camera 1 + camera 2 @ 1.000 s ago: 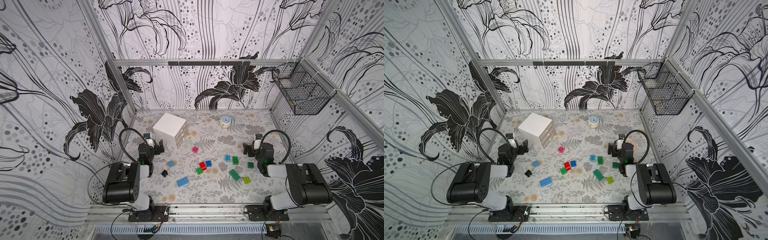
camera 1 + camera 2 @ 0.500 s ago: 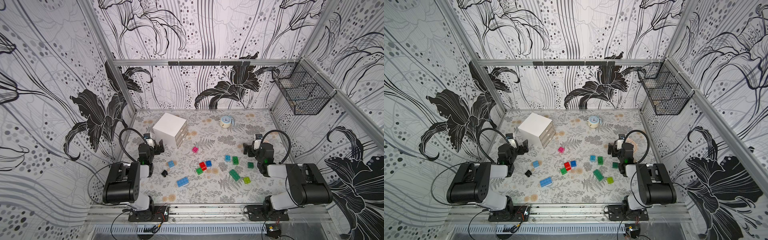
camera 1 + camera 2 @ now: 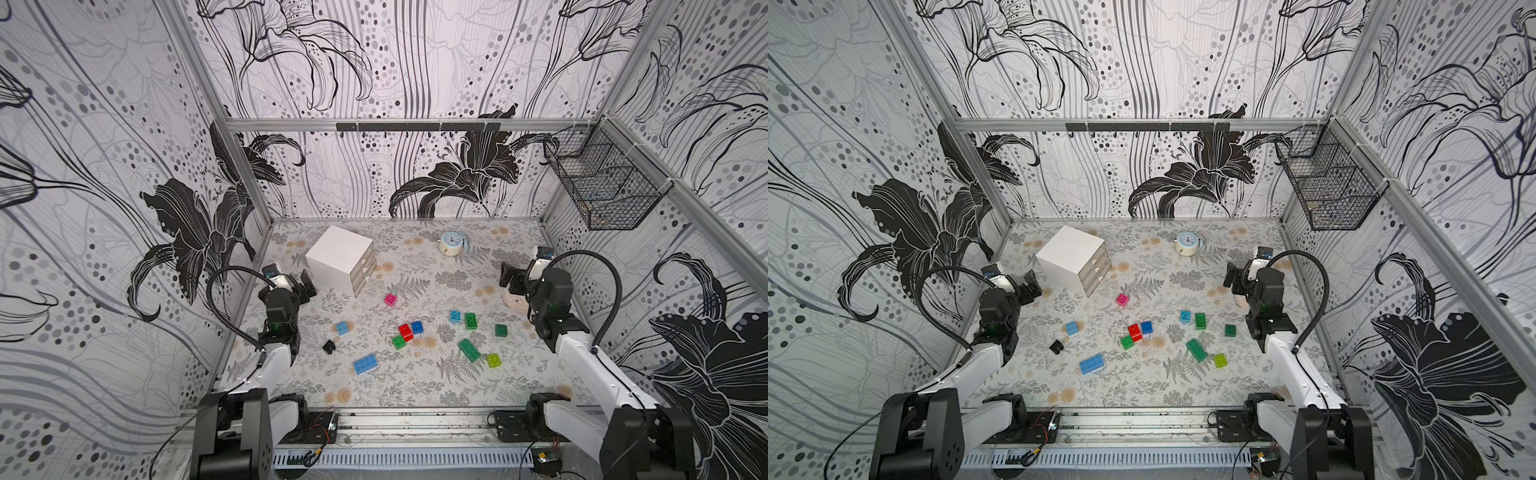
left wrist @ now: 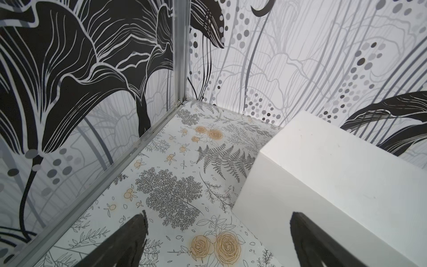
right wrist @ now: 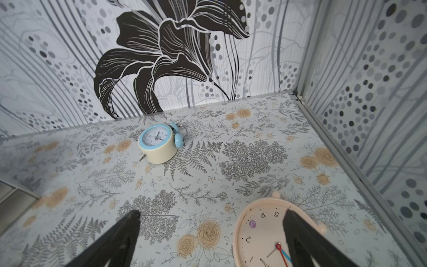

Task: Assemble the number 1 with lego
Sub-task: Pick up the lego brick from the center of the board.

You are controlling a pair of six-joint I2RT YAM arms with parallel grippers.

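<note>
In both top views the lego bricks (image 3: 405,331) (image 3: 1135,331) lie scattered mid-worktop (image 3: 374,399), well apart from the spread left fingers (image 3: 306,286) and right fingers (image 3: 508,276). They are small and studded, in blue, green, red, pink and black. In the left wrist view, the left fingers (image 4: 129,240) gape beside a white box (image 4: 335,173). In the right wrist view, the right fingers (image 5: 305,242) gape, one over a clock (image 5: 258,231).

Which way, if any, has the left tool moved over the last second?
Up and a little to the left. The left tool has moved away from the white drawer box in a top view, jaws open.
</note>
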